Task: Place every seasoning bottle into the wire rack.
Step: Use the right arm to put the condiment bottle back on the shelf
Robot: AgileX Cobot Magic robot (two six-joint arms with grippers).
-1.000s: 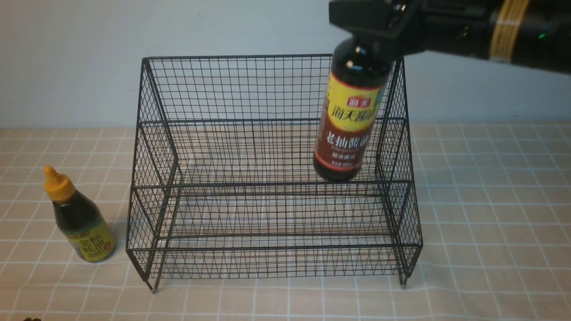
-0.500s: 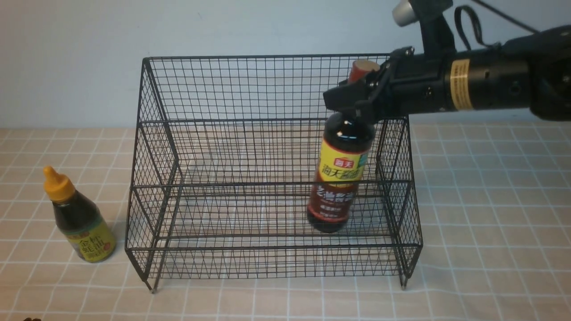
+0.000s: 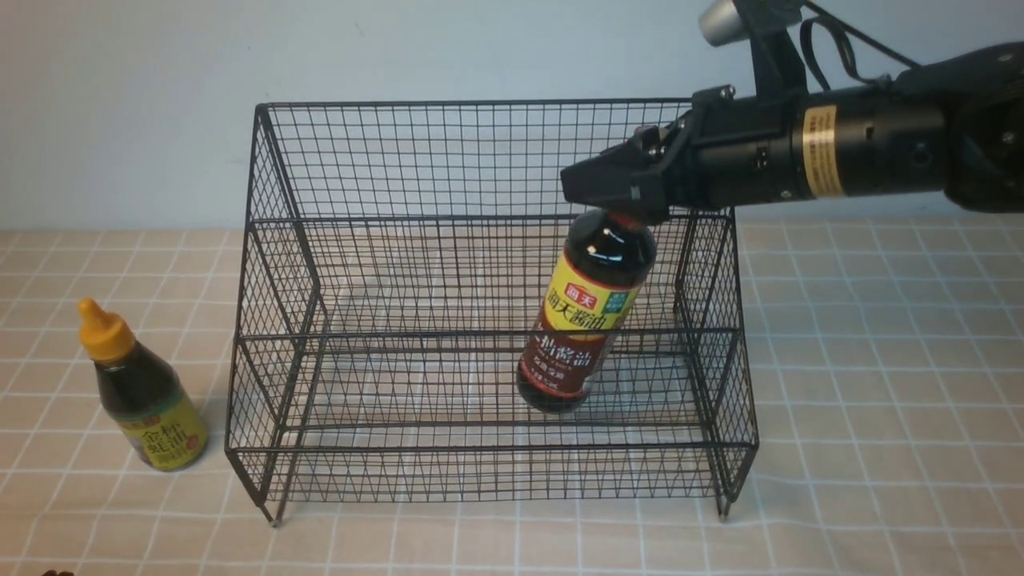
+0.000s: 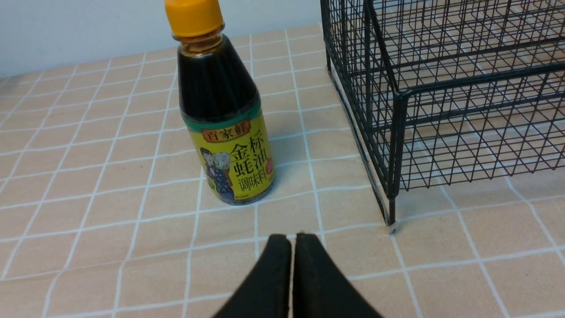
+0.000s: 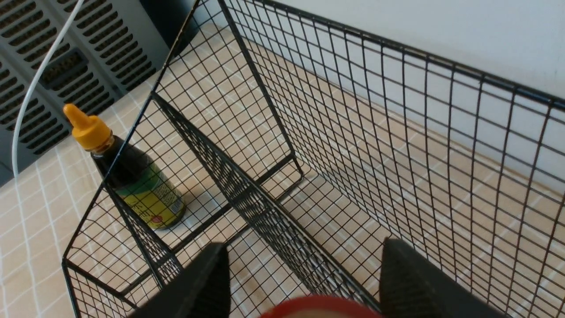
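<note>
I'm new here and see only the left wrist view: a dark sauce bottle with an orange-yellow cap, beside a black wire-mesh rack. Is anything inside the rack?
Observer: Yes, a tall dark bottle with a yellow-and-red label, leaning with its top toward the robot's right.
Visitor: Is the other claw gripping it?
Observer: The right claw is open, its fingers apart at the bottle's red cap.
Visitor: What tops my bottle's cap?
Observer: A pointed orange-yellow nozzle.
</note>
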